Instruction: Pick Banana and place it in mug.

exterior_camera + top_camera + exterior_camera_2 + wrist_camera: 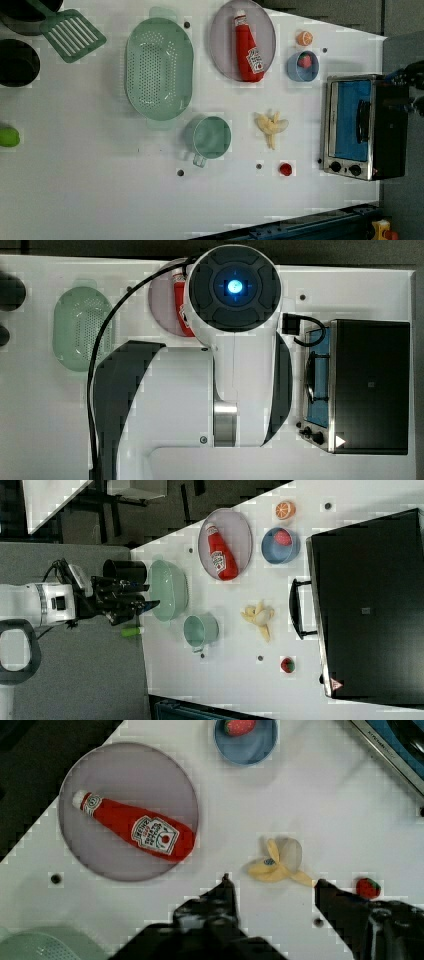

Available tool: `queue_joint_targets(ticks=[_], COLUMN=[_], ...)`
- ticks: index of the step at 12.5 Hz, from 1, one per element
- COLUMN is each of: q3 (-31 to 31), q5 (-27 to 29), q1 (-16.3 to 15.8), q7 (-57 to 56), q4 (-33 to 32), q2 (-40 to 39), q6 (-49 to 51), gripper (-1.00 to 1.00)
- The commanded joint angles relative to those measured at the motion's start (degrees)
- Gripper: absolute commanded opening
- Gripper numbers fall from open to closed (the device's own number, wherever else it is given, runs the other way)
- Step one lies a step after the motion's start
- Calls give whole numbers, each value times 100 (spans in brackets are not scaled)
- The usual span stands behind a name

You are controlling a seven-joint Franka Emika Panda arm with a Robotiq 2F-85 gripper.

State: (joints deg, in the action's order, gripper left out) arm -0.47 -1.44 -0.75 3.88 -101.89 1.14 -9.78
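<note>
The banana (272, 126), pale yellow and partly peeled, lies on the white table between the mug (210, 137) and the toaster oven (362, 127). In the right view the banana (259, 616) lies to the right of the teal mug (200, 629), a short gap apart. My gripper (149, 596) hangs well clear of the table, open and holding nothing. In the wrist view the banana (277, 865) shows far below, just beyond the gap between my two dark fingertips (225, 895), and my gripper (272, 882) holds nothing. The mug stands upright and empty.
A pale green colander (159, 70) stands beside the mug. A plate (222, 30) holds a ketchup bottle (248, 47). A blue bowl (295, 72) with a red fruit, an orange slice (304, 38) and a small red fruit (285, 169) lie near the oven. A green spatula (70, 32) lies at the left view's upper left.
</note>
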Motion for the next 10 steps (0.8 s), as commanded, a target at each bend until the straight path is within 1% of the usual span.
queue_joint_targets(ticks=[1, 3, 4, 7, 10], q3=[-235, -235, -235, -237, -232], q5=[222, 222, 222, 222, 221], q1=[156, 156, 156, 155, 154], q7=[-112, -113, -119, -120, -120], q4=[-63, -159, -280, -900, -1654], q2=[1252, 1222, 1187, 924, 645], q6=[1192, 1180, 1168, 557, -410], gripper=[48, 91, 100, 100, 100])
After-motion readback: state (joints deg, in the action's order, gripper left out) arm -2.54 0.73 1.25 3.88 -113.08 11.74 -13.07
